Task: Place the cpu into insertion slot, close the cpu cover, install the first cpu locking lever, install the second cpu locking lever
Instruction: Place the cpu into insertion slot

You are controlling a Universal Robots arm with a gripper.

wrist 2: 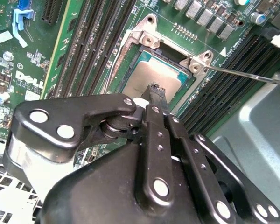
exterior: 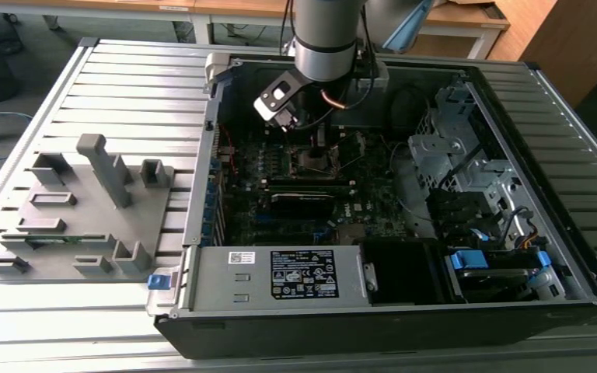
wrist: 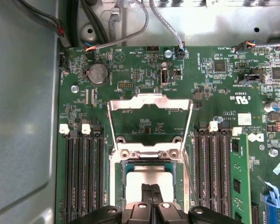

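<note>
Apparently the chip (wrist: 149, 173) already lies flat inside the socket (wrist: 115, 183). Seating it well, I judge, means keeping it square to the silver rim and level, with no hard push onto the contacts beneath. The pincer (wrist: 151, 188) has its fingers pressed together with nothing between them, its tip right over the chip's grey top, touching or just above it, I cannot tell which. The cover (wrist: 149, 99) is swung back on its hinge, clear of the chip.
</note>
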